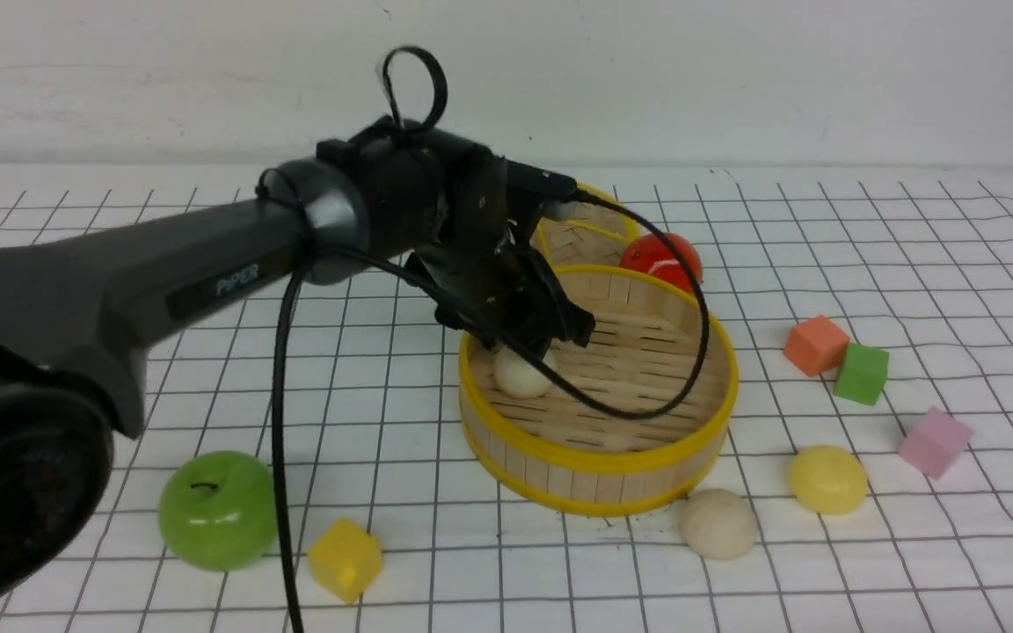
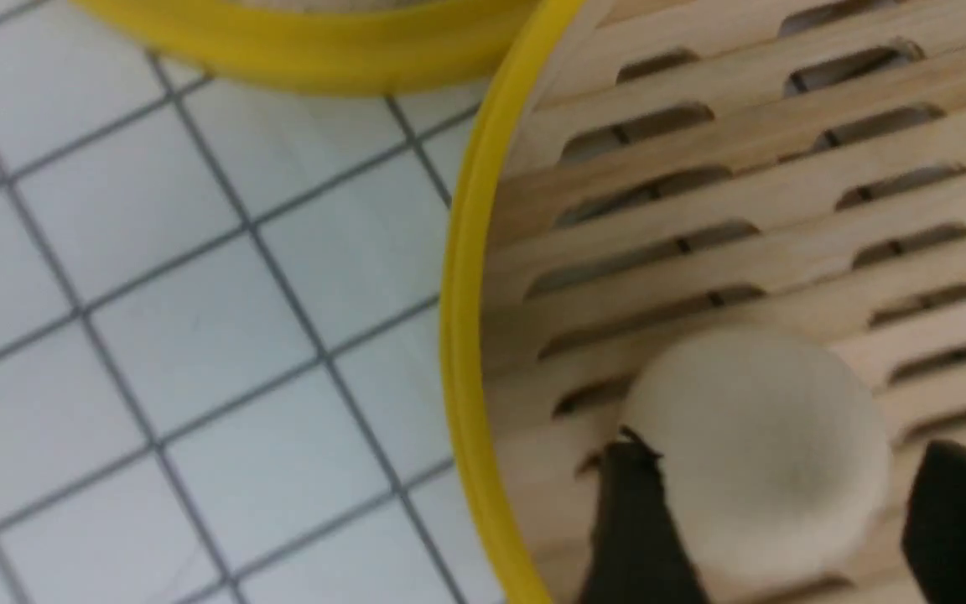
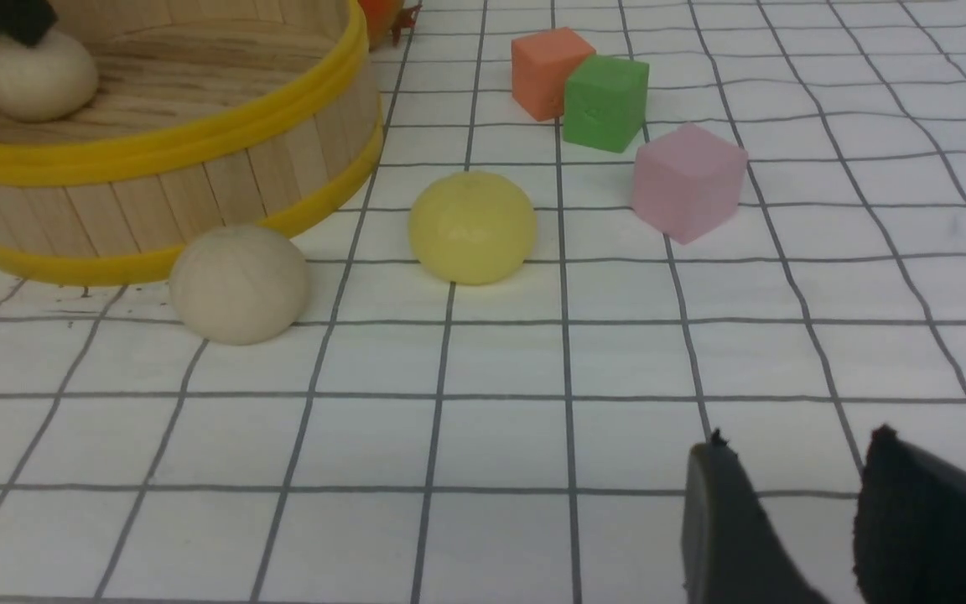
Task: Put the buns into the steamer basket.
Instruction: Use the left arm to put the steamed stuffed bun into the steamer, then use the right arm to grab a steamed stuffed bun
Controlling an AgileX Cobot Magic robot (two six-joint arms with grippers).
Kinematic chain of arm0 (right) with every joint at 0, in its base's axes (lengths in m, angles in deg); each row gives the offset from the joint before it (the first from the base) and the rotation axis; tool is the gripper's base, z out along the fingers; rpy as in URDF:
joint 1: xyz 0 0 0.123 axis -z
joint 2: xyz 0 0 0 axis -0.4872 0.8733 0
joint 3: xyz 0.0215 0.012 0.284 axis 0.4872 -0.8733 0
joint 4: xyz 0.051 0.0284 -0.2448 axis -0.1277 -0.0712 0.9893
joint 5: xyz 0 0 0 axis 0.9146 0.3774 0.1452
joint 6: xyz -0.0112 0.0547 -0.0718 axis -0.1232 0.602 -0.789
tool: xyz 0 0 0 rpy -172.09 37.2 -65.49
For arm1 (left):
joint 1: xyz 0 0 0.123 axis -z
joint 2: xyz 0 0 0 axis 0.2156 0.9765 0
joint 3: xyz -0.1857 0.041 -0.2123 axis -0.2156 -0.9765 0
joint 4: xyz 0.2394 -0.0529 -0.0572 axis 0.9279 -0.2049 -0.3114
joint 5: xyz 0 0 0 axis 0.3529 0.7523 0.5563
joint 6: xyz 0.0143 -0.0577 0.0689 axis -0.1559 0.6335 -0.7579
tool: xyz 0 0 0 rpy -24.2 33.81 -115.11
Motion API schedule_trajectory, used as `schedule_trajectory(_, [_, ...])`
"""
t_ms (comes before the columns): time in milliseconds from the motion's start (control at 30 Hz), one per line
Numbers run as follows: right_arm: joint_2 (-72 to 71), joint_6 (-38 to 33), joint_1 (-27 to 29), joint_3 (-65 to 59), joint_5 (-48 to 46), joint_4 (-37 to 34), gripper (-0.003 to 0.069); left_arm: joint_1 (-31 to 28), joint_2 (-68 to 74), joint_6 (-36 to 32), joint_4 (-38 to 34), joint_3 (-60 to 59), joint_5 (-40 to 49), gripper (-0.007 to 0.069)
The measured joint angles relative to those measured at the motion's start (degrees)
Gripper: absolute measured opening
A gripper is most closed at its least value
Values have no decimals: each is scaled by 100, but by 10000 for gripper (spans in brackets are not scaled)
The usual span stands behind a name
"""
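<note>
Left arm (image 1: 207, 255) stretched over the counter (image 1: 401, 563), a robot appears to be completing the first placement of three, its left end effector (image 2: 785, 470) open around an off-white bun (image 2: 764, 445) resting inside the steamer basket (image 1: 594, 462). To that end effector's right and nearer the robot, a second off-white bun (image 1: 720, 525) sits just outside the basket, with the pale yellow bun (image 1: 828, 479) farther right. Next calls for lifting clear before fetching another, while the right end effector (image 3: 801, 436) is open with nothing between its fingers.
</note>
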Motion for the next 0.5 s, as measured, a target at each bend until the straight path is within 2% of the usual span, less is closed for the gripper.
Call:
schedule_trajectory(67, [0,0,0,0,0,0,239,0,-274,83,0,91,368,463])
schedule_trajectory(133, [0,0,0,0,0,0,239,0,-658,155,-33,105,635,439])
schedule_trajectory(233, [0,0,0,0,0,0,239,0,-1488,256,-279,-188,752,269])
schedule_trajectory(333, [0,0,0,0,0,0,239,0,-2820,39,-682,-1367,260,21])
schedule_trajectory(367, [0,0,0,0,0,0,239,0,-2820,39,-682,-1367,260,21])
schedule_trajectory(400, [0,0,0,0,0,0,239,0,-3510,-81,-829,-2038,-173,-13])
schedule_trajectory(467, [0,-21,0,0,0,144,239,0,-4584,-162,-1026,-3302,-951,-13])
schedule_trajectory(500, [0,-23,0,0,0,144,239,0,-4584,-162,-1026,-3302,-951,-13])
